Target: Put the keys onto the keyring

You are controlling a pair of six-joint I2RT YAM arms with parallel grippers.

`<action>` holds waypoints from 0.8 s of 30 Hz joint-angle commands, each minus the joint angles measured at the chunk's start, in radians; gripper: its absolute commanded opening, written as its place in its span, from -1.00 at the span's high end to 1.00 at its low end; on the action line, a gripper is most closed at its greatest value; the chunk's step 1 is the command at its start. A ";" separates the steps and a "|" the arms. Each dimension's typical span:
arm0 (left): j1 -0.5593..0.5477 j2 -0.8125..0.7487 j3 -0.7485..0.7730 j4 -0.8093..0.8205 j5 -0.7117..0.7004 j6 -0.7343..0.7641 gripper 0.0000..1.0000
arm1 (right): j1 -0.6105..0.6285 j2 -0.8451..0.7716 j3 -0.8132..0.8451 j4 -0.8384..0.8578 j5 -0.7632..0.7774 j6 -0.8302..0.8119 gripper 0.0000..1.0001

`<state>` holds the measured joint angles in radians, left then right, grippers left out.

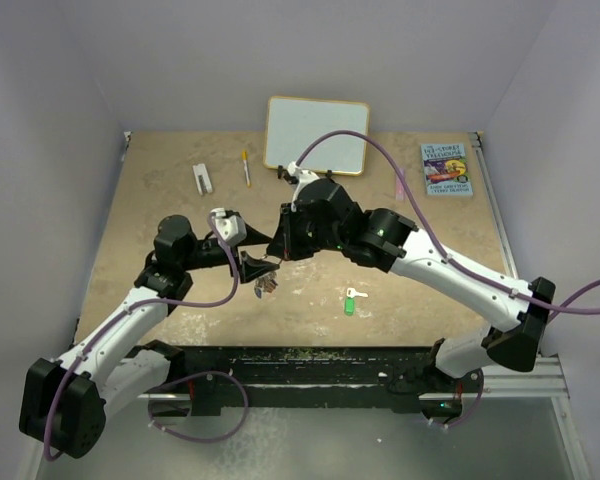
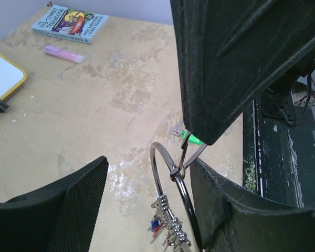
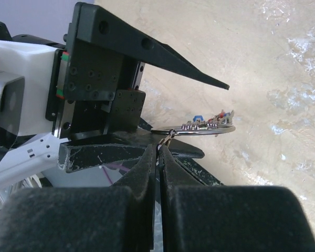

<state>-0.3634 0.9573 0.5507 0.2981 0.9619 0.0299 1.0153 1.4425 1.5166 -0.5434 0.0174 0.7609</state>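
Right jaws pinched shut on the keyring (image 3: 205, 130), between the wide-open left jaws.

Overhead view faces down; both wrist views, close in, share the keyring (image 3: 199, 132)

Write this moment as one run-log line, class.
right gripper: shut on keyring | left gripper: open around keyring | green-tagged key: loose on table, not yet on keyring

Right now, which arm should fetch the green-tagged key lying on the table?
Probably right. The left gripper stands open, about to take the keyring, while the right gripper is shut on the keyring and will then be free. The green-tagged key lies loose nearby.
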 commanded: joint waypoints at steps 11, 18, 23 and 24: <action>-0.006 -0.019 -0.009 0.092 0.059 -0.018 0.03 | 0.006 -0.003 0.032 0.050 0.023 0.021 1.00; -0.006 -0.024 -0.018 0.106 0.057 -0.028 0.16 | 0.007 -0.012 0.021 0.062 0.023 0.028 1.00; -0.005 -0.025 -0.017 0.116 0.067 -0.028 0.31 | 0.008 -0.021 0.000 0.071 0.023 0.037 1.00; -0.006 -0.027 -0.015 0.115 0.070 -0.024 0.35 | 0.007 -0.023 -0.005 0.073 0.021 0.040 1.00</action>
<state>-0.3634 0.9497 0.5312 0.3584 0.9981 0.0105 1.0157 1.4548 1.5154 -0.5259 0.0208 0.7803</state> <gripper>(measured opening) 0.359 0.004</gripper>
